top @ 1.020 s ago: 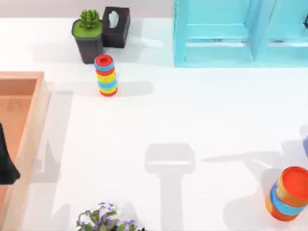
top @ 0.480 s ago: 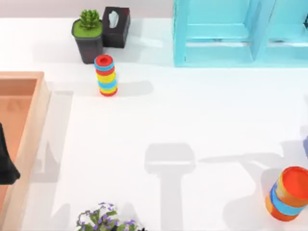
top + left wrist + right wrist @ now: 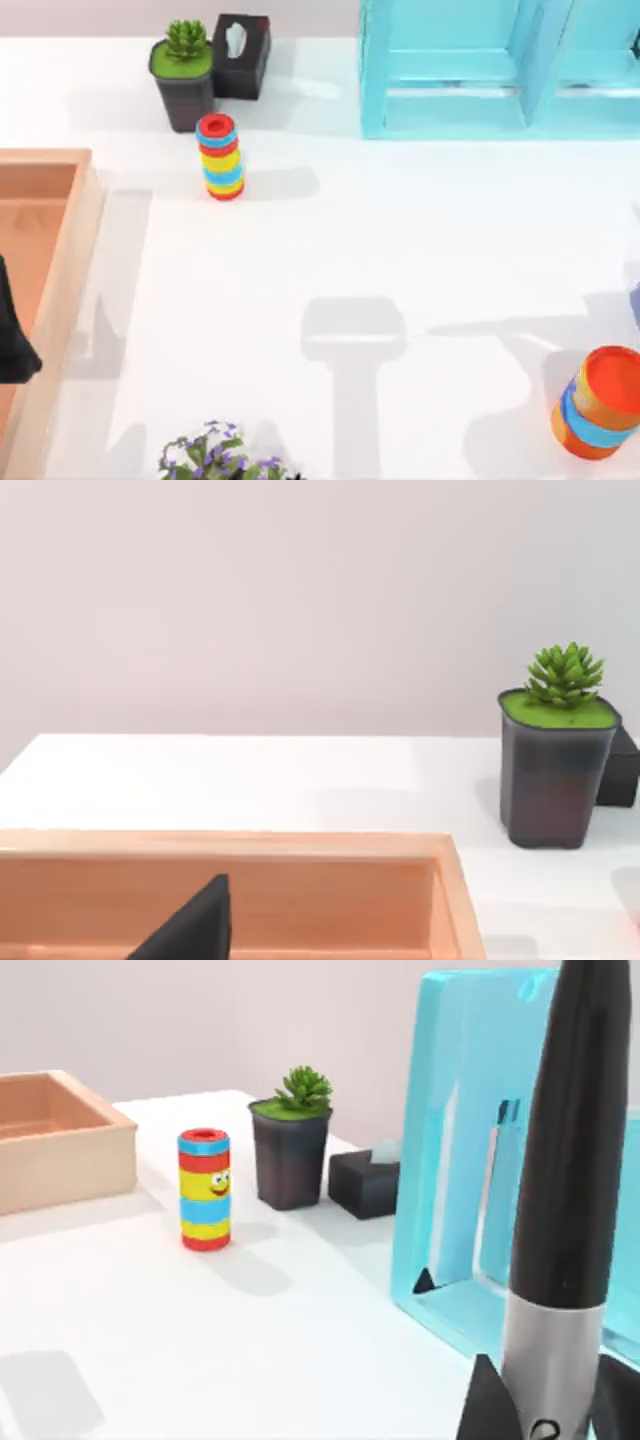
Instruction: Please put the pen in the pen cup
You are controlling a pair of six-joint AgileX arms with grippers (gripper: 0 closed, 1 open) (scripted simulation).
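The white desk point(image 3: 330, 250) lies open across its whole middle, with things only along its edges. Along the far edge stand a dark grey pot with a green succulent point(image 3: 183, 75), a black tissue box point(image 3: 241, 54) just beside it, and a turquoise open-framed rack point(image 3: 480, 70). A red, yellow and blue striped cylinder point(image 3: 220, 156) stands just in front of the pot. A pale wooden tray point(image 3: 60, 290) runs along the left edge, an orange cup with a blue band point(image 3: 598, 403) stands near the right edge, and purple flowers point(image 3: 215, 458) sit at the near edge.

The right wrist view shows the slim black marker pen with a grey labelled middle point(image 3: 565, 1210) standing upright, gripped between the dark fingers point(image 3: 488, 1405) of the right end effector point(image 3: 548, 1410), with the rack close behind it.

The left wrist view shows a dark fingertip point(image 3: 195, 928) of the left end effector over the tray; I cannot tell how its fingers stand.
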